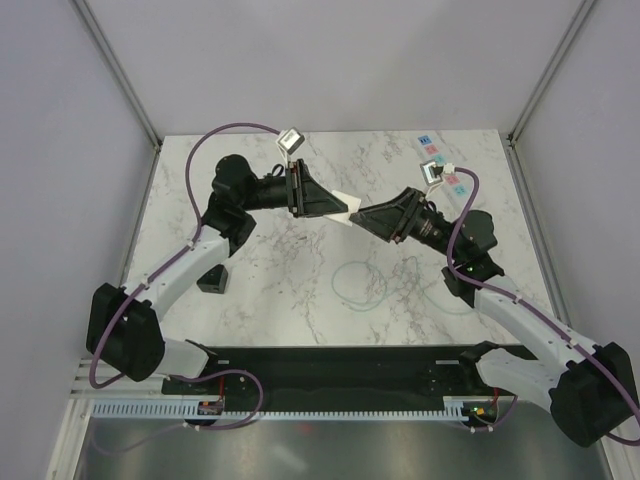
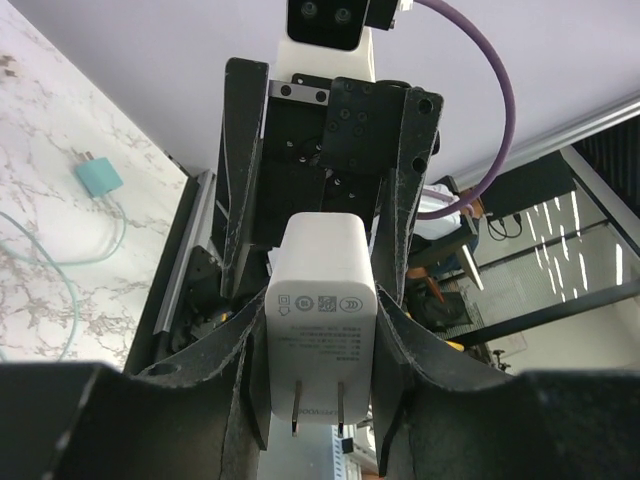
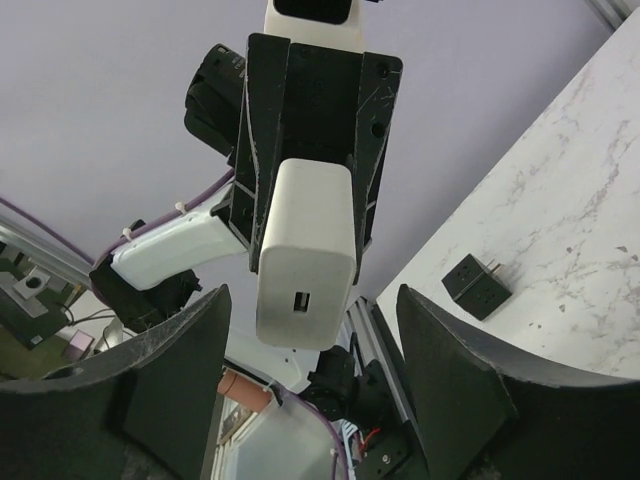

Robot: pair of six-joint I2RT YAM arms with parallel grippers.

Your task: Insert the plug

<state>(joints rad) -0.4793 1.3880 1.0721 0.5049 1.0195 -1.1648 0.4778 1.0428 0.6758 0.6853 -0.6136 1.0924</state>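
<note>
The black cube plug (image 1: 212, 280) lies on the marble table beside the left arm, untouched; it also shows in the right wrist view (image 3: 478, 285) with its prongs pointing sideways. My left gripper (image 1: 338, 207) is shut on a white two-prong charger (image 2: 320, 330), held in the air over the table's middle. The charger's USB end (image 3: 303, 262) faces my right gripper (image 1: 366, 219), which is open, its fingers (image 3: 455, 360) standing wide on either side of that end without touching it.
A pale-green coiled cable (image 1: 360, 285) lies on the table under the grippers, and its teal connector (image 2: 98, 178) shows in the left wrist view. Coloured squares (image 1: 452, 183) sit at the back right. Purple arm cables loop above both wrists.
</note>
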